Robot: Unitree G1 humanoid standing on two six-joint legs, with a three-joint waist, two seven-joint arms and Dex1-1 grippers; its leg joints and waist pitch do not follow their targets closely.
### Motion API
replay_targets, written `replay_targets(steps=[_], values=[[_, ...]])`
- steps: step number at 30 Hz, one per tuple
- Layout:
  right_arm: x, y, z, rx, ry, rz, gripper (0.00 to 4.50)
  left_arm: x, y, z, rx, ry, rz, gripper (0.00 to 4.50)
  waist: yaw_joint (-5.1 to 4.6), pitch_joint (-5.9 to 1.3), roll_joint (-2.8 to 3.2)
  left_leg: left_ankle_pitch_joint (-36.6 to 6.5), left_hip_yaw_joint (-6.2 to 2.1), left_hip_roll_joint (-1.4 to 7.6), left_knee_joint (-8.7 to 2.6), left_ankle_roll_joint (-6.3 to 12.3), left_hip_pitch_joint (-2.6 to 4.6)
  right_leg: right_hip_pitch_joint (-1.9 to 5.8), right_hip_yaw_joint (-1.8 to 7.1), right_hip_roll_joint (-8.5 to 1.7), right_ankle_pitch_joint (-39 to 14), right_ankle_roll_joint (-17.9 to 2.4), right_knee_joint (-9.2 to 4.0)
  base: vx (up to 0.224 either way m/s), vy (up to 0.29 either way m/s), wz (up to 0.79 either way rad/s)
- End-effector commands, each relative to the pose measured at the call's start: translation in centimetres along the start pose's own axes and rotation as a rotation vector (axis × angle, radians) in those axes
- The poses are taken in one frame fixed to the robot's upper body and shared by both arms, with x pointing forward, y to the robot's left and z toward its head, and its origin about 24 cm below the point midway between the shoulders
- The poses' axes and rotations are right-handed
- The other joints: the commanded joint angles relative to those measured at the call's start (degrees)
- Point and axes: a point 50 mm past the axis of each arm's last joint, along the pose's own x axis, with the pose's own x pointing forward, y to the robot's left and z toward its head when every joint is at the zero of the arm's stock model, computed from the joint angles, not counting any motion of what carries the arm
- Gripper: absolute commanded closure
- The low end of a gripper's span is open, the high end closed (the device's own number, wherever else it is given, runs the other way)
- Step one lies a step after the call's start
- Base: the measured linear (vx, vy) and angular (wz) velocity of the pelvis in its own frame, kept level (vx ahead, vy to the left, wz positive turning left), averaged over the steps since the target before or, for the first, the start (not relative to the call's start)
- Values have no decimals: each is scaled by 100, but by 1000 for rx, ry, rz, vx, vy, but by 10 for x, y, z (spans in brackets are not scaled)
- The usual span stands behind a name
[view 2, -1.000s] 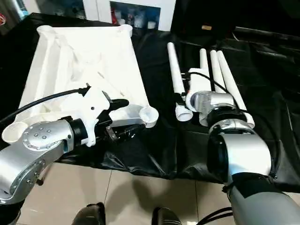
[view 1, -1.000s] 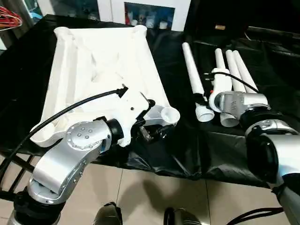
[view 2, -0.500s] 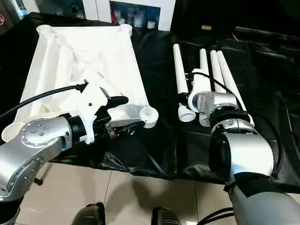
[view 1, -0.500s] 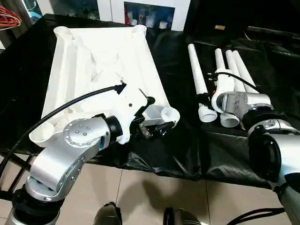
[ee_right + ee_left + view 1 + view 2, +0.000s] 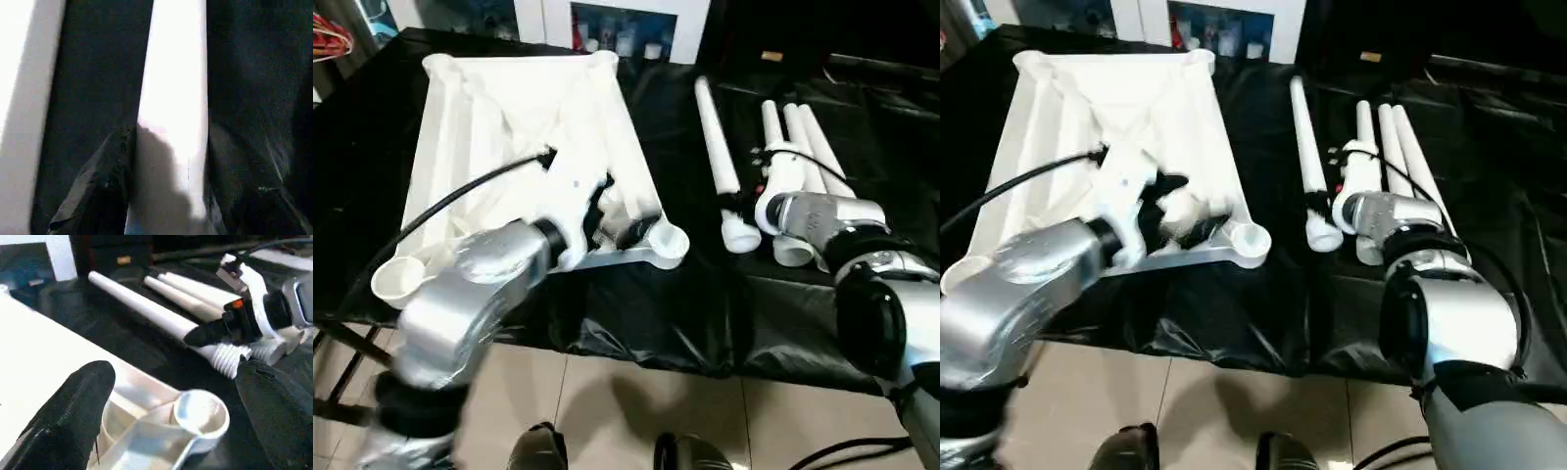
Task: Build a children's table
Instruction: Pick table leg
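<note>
The children's table top (image 5: 509, 108) lies upside down on black cloth, with round sockets at its corners. My left gripper (image 5: 617, 220) hovers open over the near right corner socket (image 5: 668, 243). In the left wrist view its two black fingers (image 5: 78, 401) stand wide apart on either side of that socket (image 5: 200, 412). To the right lie several white legs. My right gripper (image 5: 742, 203) is shut on the leftmost leg (image 5: 715, 137) just above its threaded end (image 5: 227, 360). That leg (image 5: 176, 73) runs between the fingers in the right wrist view. The other three legs (image 5: 803, 137) lie side by side.
Black cloth (image 5: 675, 304) covers the work table up to its near edge, with tiled floor (image 5: 607, 401) below. A white cabinet with glass doors (image 5: 626, 20) stands behind. Red wire items (image 5: 333, 39) hang at the far left.
My left arm has swung forward, from beside the corner socket to over it. My right gripper has narrowed onto the leftmost leg, whose far end has shifted slightly left.
</note>
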Motion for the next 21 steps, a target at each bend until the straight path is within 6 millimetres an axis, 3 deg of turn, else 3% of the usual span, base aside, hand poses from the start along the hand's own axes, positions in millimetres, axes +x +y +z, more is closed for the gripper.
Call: replay_targets(steps=[1,3,4,10,14,17,18,20,21], values=[[-6,-4,14,12,-144,62,259,8,-1,4,-51,-37,-3,0,31,-705,81,-458,88,12,-257,257,182,411,78,-160,732,-1705,-209,0,0,0],[-7,-3,15,7,-191,107,260,13,-2,5,-92,-49,-1,0,101,-736,75,-437,84,21,-234,383,190,420,72,-169,799,-1811,-192,0,0,0],[-10,0,18,15,-255,180,261,19,-3,7,-144,-63,5,0,107,-717,49,-544,96,14,-243,428,177,430,74,-167,693,-1829,-225,0,0,0],[-34,17,18,45,-445,534,261,35,-5,9,-345,-108,23,0,176,-756,-12,-548,68,31,-250,617,203,460,59,-178,423,-1767,-260,0,0,0],[-61,26,1,71,-490,732,261,45,-7,16,-431,-169,3,0,268,-760,13,-771,49,52,-272,559,248,443,65,-193,-2,-1600,-329,0,0,0],[-72,31,-6,72,-492,795,262,47,-9,20,-479,-189,-30,0,284,-781,-3,-805,41,47,-279,462,225,441,50,-215,-316,-1535,-348,0,0,0],[-85,37,-16,66,-469,868,262,49,-12,26,-527,-218,-64,0,320,-767,10,-925,46,44,-286,391,242,428,63,-211,-622,-1416,-393,0,0,0],[-89,40,-19,65,-463,891,262,49,-13,30,-542,-236,-85,0,355,-787,33,-1002,17,51,-296,347,233,414,47,-222,-804,-1336,-398,0,0,0],[-92,42,-21,74,-459,904,262,49,-16,33,-568,-253,-113,0,355,-782,13,-1105,21,42,-305,273,220,405,45,-228,-1050,-1259,-432,0,0,0]])
